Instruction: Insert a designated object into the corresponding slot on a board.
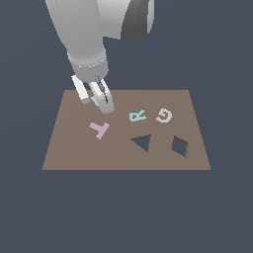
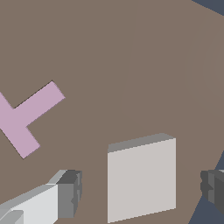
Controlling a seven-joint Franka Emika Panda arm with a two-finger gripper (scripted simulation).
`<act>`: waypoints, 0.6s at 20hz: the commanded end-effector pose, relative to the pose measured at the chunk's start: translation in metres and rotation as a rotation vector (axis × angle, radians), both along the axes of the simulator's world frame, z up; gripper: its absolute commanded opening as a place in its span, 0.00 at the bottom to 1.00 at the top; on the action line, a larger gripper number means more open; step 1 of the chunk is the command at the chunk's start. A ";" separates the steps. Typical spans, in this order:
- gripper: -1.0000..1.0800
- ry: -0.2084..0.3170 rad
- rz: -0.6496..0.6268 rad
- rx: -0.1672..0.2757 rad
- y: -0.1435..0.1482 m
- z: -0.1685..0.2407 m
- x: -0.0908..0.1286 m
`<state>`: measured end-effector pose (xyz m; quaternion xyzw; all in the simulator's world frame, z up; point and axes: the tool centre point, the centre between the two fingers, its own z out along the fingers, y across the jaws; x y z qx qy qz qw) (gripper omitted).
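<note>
Pale grey-white square block (image 2: 141,178), flat-faced with a thin darker top edge, sits on the brown board (image 2: 131,65) between the spread fingers of the gripper (image 2: 142,194), lower centre of the wrist view, untouched

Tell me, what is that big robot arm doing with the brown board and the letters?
The grey robot arm's gripper hangs open over the flat brown board, near the pink letter Y. A small pale grey-white square block sits between its fingers, which are not touching it yet. The block is meant for the diamond-shaped square slot at the board's other end, beside the triangular hole. A teal R and whitish G lie there too.
</note>
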<state>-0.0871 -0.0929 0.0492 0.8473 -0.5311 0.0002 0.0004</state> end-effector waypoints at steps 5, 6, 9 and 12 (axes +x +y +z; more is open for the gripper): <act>0.96 0.000 -0.004 0.001 0.000 -0.016 -0.001; 0.96 0.000 -0.004 0.001 0.001 -0.018 -0.001; 0.00 0.000 -0.005 0.001 0.000 -0.019 -0.001; 0.00 0.000 -0.005 0.001 0.000 -0.019 -0.001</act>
